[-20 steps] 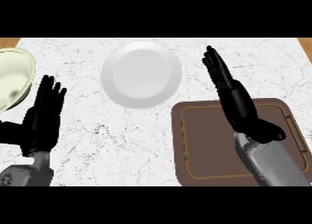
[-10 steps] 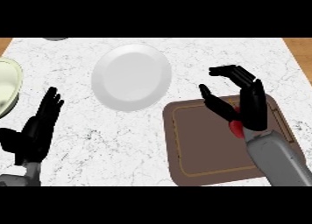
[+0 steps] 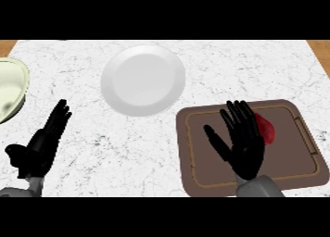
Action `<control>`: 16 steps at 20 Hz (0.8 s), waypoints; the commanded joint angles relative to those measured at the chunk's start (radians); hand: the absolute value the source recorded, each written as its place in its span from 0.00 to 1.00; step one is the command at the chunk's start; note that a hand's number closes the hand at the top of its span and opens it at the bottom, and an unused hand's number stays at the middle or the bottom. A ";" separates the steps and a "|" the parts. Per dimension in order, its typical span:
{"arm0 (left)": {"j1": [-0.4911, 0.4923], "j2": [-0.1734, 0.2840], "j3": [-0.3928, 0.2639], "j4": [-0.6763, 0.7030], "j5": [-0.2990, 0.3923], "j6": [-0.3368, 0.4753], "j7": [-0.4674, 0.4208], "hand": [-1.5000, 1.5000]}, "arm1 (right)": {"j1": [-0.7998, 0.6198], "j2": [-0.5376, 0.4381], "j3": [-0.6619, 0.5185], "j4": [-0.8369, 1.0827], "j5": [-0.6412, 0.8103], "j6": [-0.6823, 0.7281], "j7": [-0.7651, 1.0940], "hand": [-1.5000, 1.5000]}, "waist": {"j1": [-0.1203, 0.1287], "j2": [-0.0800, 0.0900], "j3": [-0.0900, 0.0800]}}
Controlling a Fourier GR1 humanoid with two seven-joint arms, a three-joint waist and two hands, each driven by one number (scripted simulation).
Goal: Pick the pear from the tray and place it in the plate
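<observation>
While looking steeply down through the head view, seeing a white marbled surface [image 3: 250,69] filling most of the frame, with strips of wood showing at eleven and one o'clock.

Finding a brown tray [image 3: 304,157] at about four o'clock, lying flat on the surface close to its near edge. Spotting the pear [image 3: 266,128], which looks red, lying inside the tray toward its upper right part and not yet lifted. Seeing only the right side of the pear, with the rest hidden behind fingers.

Noticing the right hand [image 3: 243,143] coming in from six o'clock and hovering over the middle of the tray, released, with fingers straight and pointing toward twelve o'clock and the thumb spread out toward nine o'clock. Placing the pear just at the three o'clock side of those fingers. Being unable to tell whether the fingers are touching the fruit or only passing above it.

Finding a white plate [image 3: 143,79] at about eleven o'clock from the tray, well apart from the pear and carrying nothing.

Noticing the left hand [image 3: 41,148] at eight o'clock, resting open near the lower left edge with fingers up and holding nothing.

Seeing part of a pale yellow-green bowl [image 3: 3,92] at nine o'clock, cut off by the left edge and sitting just above the left hand.
</observation>
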 commanded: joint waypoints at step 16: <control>-0.007 -0.009 0.031 0.079 -0.014 -0.040 -0.059 0.50 | 0.466 0.131 -0.244 0.016 0.311 -0.238 0.223 0.00 | -0.008 0.009 -0.006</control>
